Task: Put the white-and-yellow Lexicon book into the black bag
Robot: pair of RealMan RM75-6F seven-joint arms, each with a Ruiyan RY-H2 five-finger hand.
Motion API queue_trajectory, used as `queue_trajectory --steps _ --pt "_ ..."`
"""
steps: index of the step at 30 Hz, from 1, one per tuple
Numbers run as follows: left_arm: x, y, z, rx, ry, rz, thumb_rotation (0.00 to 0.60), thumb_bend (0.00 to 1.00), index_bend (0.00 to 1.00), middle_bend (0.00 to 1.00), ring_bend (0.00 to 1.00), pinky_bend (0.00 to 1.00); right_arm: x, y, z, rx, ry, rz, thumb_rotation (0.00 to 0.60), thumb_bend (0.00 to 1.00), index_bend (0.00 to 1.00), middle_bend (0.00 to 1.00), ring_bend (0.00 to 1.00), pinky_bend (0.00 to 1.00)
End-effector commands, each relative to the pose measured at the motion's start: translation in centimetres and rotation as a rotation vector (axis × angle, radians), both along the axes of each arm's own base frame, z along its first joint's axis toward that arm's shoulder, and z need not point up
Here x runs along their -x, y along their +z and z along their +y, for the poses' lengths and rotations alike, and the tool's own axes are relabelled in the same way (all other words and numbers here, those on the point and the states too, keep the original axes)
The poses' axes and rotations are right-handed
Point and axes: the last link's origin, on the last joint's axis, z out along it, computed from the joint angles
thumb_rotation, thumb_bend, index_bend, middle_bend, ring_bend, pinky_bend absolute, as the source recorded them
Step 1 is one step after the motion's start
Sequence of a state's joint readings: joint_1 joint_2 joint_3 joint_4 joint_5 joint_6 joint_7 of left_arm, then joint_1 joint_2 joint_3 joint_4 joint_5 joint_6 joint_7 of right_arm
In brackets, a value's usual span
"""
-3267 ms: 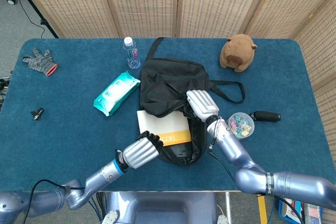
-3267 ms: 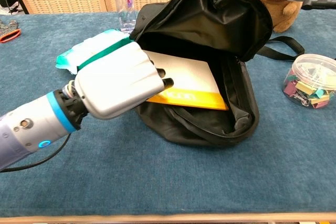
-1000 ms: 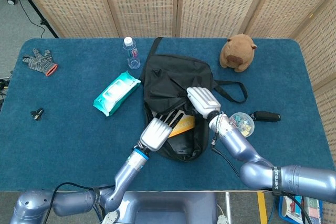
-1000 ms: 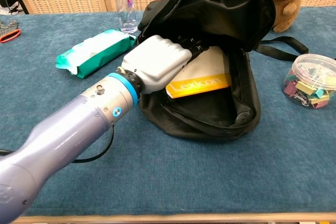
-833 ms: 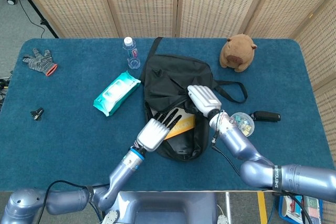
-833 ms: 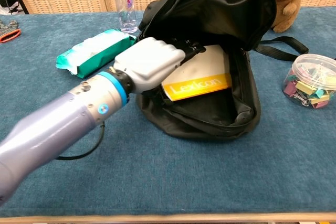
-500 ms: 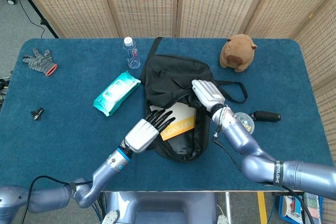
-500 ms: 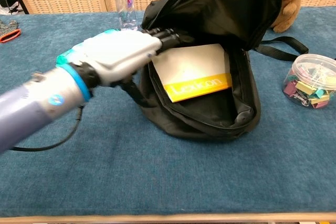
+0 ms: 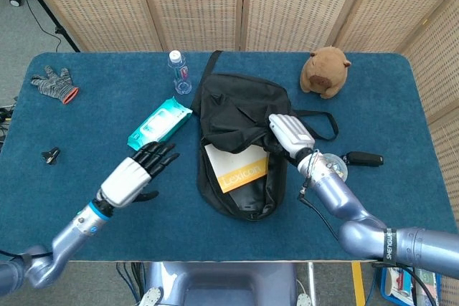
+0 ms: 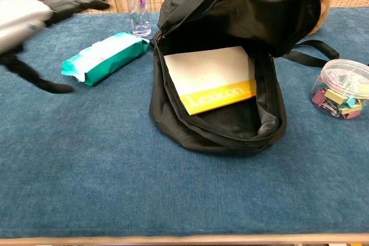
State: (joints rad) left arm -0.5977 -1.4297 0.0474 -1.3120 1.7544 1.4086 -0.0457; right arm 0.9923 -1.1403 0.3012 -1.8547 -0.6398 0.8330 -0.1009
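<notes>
The Lexicon book (image 10: 210,79) lies inside the open black bag (image 9: 240,112), left hand (image 9: 133,173) spread empty beside it, right hand (image 9: 290,134) gripping the bag's flap, best lowered gently.

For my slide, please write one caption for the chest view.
Lexicon book lying inside the open black bag, left hand off to the side, empty.

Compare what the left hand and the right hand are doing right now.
The left hand hangs over bare table with fingers spread, holding nothing; the right hand grips the black bag's flap, keeping it open. The left is well clear of the bag; the right touches it.
</notes>
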Motion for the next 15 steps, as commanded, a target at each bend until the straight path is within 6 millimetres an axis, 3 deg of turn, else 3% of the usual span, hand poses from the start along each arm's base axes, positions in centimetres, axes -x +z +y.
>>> queue_trajectory --steps 1,7,15 --pt "3.7 3.6 -0.6 -0.033 0.058 -0.005 0.6 0.0 0.0 0.0 0.0 0.13 1.0 -1.4 1.6 -0.021 0.016 0.0 0.6 0.92 0.61 0.5 0.5 0.73" --pt "7.1 7.6 -0.6 -0.108 0.141 -0.027 0.6 0.0 0.0 0.0 0.0 0.13 1.7 -4.8 4.2 -0.037 0.108 0.055 0.6 0.92 0.61 0.5 0.5 0.73" --pt "8.7 9.1 0.0 -0.147 0.194 -0.058 0.6 0.0 0.0 0.0 0.0 0.13 1.5 -8.1 6.2 -0.004 0.183 0.108 0.6 0.91 0.61 0.51 0.5 0.73"
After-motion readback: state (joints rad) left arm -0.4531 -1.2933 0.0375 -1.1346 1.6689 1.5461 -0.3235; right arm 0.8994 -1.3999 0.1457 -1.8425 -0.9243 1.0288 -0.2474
